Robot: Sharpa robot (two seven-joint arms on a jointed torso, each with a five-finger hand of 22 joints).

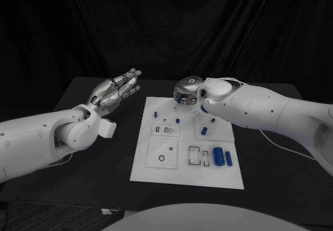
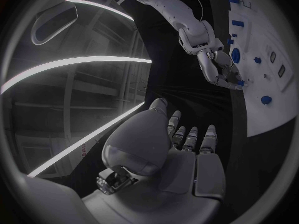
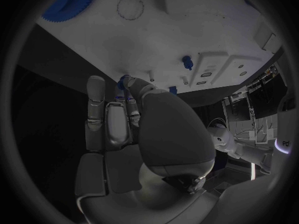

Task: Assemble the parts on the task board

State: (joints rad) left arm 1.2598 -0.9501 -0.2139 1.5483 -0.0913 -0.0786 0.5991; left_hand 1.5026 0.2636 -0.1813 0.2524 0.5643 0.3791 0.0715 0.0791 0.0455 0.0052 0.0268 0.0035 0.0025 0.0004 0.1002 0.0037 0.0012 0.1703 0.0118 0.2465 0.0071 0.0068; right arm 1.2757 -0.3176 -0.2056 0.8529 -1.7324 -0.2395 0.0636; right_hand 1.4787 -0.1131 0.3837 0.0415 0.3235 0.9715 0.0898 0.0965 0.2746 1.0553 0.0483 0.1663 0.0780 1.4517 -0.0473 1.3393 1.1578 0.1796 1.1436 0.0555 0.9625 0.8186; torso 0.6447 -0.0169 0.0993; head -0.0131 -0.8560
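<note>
Head view: task board (image 1: 187, 175) at lower centre, two blue cylinders (image 1: 223, 156) lower right. Left hand (image 1: 114, 91) upper left, fingers spread, empty. Right hand (image 1: 188, 92) over far edge.

Right wrist view: fingertips (image 3: 126, 82) pinch a small blue part (image 3: 122, 84) (partly hidden).

Two glossy white arms with small dark screws; silver jointed left hand (image 1: 114, 90) and right hand (image 1: 188, 89); thin white cable on the right arm.

Black table (image 1: 90, 168) under my camera, matte, its far edge meeting a dark curtain (image 1: 166, 33) hung in folds behind. A thin pale cable (image 1: 284, 147) lies on the table surface at the right. Long bright ceiling light strips (image 2: 74, 62) curve overhead.
</note>
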